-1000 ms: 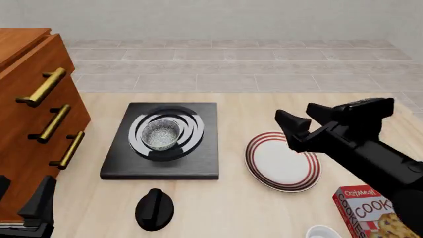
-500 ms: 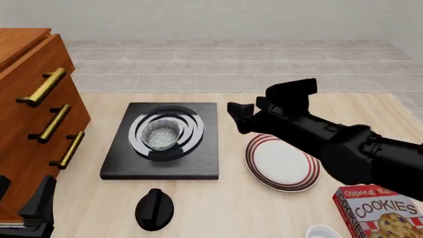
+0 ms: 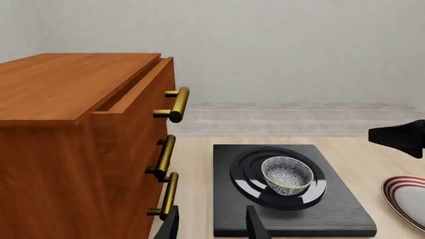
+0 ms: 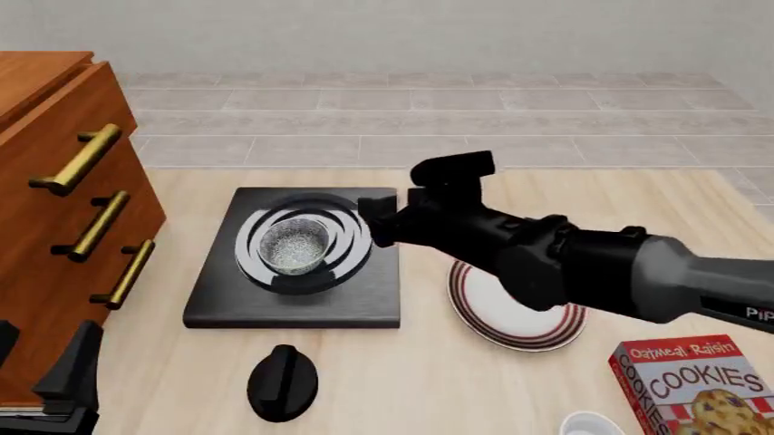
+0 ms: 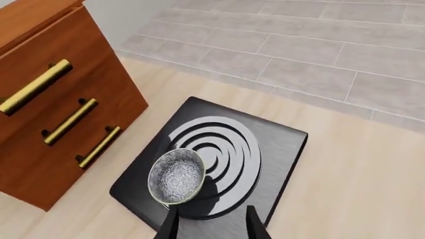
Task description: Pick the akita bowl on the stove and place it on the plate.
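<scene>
The akita bowl (image 4: 294, 246), light grey and speckled inside and out, sits upright on the burner rings of the black stove (image 4: 362, 299). My right gripper (image 4: 377, 222) hovers over the stove's right edge, just right of the bowl, open and empty. In the right wrist view the bowl (image 5: 176, 177) lies ahead of the spread fingertips (image 5: 255, 226). The red-striped plate (image 4: 514, 322) lies right of the stove, partly hidden under my right arm. My left gripper (image 4: 61, 381) rests open at the near left corner; from its wrist view the bowl (image 3: 287, 174) is ahead and apart from it.
A wooden drawer cabinet (image 4: 61, 227) with brass handles stands along the left. A black round knob (image 4: 282, 381) lies in front of the stove. A cookie box (image 4: 695, 385) and a white cup (image 4: 593, 424) sit at the near right.
My right arm has swung left from above the plate to the stove's right edge, near the bowl. The bowl and left arm have stayed put.
</scene>
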